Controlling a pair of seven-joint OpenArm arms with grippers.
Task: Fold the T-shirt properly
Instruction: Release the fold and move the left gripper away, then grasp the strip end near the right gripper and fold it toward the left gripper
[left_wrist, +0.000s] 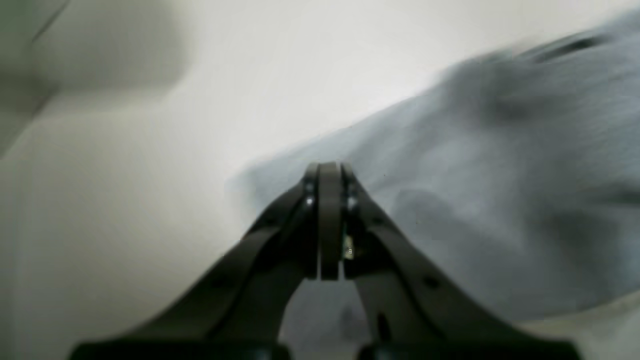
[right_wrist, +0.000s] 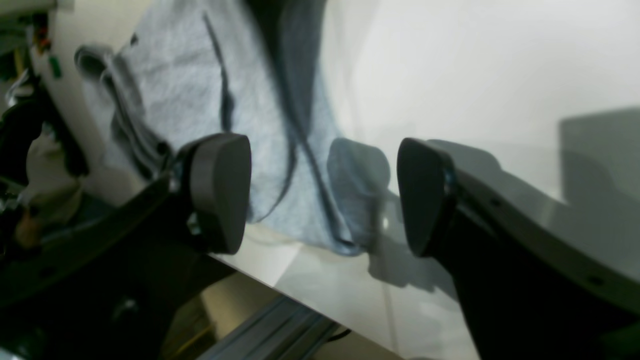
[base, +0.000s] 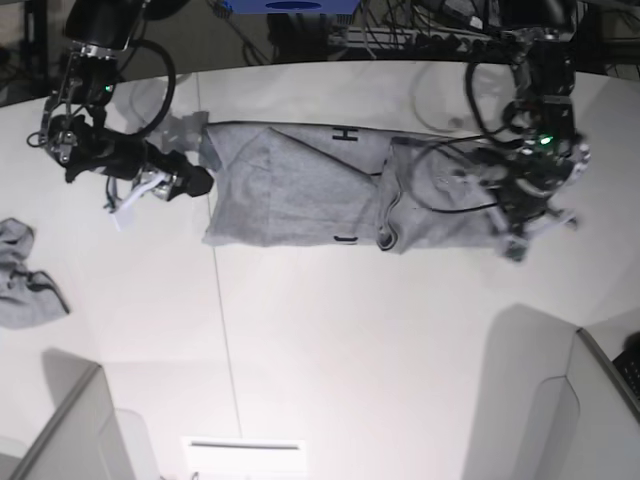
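The T-shirt (base: 300, 185) lies stretched out as a long, partly folded band across the far half of the white desk (base: 330, 350), with bits of black lettering showing along its edges and a fold bunched near its middle. The left hand (left_wrist: 328, 172) has its fingers pressed together at the shirt's edge (the wrist view is too blurred to tell whether cloth is pinched between them), while the right hand (right_wrist: 322, 192) is spread wide apart just off the opposite end, holding nothing. A small crumpled grey cloth (base: 25, 275) lies well apart, near the desk's edge.
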